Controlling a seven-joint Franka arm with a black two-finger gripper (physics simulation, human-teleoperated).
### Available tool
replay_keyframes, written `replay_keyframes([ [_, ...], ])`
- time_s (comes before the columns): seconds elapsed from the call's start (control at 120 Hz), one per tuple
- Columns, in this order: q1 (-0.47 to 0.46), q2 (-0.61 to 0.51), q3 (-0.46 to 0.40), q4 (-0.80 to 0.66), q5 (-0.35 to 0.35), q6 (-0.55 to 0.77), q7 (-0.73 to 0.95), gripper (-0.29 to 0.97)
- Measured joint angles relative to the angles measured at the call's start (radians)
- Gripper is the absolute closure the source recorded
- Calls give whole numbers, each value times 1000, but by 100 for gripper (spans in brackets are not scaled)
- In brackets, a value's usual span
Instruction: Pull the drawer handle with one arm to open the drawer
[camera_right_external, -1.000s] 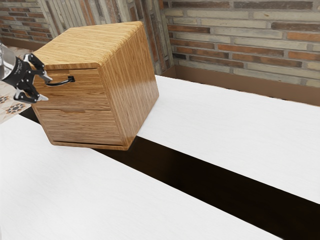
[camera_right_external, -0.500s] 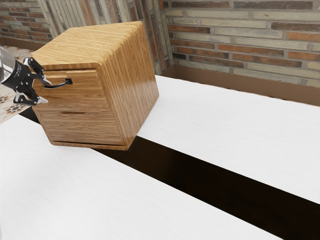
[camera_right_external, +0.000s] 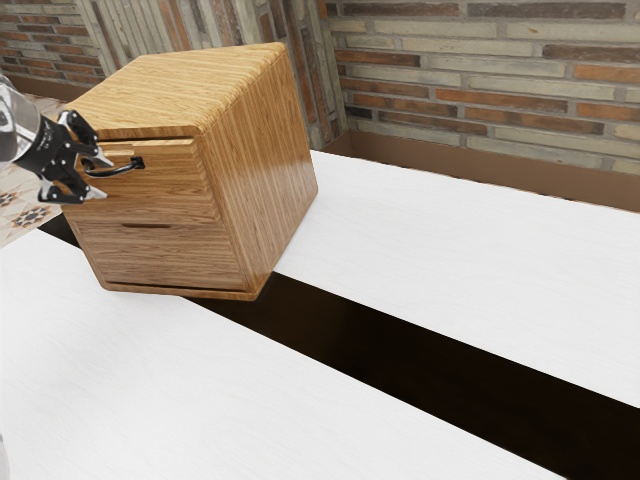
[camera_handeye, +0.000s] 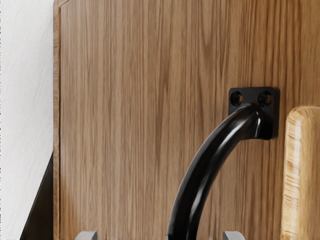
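Exterior view puts the wooden two-drawer cabinet (camera_right_external: 250, 150) in the upper left of the frame. It stands on a white table (camera_right_external: 450, 250) and straddles the dark strip (camera_right_external: 400, 350) that runs across the tabletop. The black gripper (camera_right_external: 98, 176) comes in from the exterior view's left edge and meets the top drawer (camera_right_external: 165, 185) at its black bow handle (camera_right_external: 118, 167). One finger sits above the bar and one below it. This bracketing stance suits the task, because a bar caught between the fingers can be drawn straight outward along the drawer's travel.

Wrist view looks squarely at the drawer front (camera_handeye: 135, 125). The handle (camera_handeye: 210, 165) curves from its screwed mounting plate (camera_handeye: 252, 102) down toward the hand. Two grey fingertips (camera_handeye: 86, 235) flank the bar with wood grain visible on either side of it. I therefore read the fingers as spread apart around the handle, not pinching it.

A small step shows along the top drawer's upper edge in the exterior view. The drawer may stand slightly proud of the cabinet, but I cannot tell for certain. The lower drawer (camera_right_external: 165, 255) lies flush. By my judgement most of the opening remains to be done. The fingers should close or hook firmly before any pull, or the bar may slip out.
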Motion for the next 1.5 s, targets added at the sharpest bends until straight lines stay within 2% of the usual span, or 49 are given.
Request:
replay_keyframes([
  [0.392,-1,-14,7,-8,0,-17,4,42],
  [0.8,-9,-19,40,-10,0,-46,6,52],
  [1.15,-46,-32,64,-28,-2,-55,7,53],
  [1.5,-109,-53,130,-76,-2,-58,6,53],
])
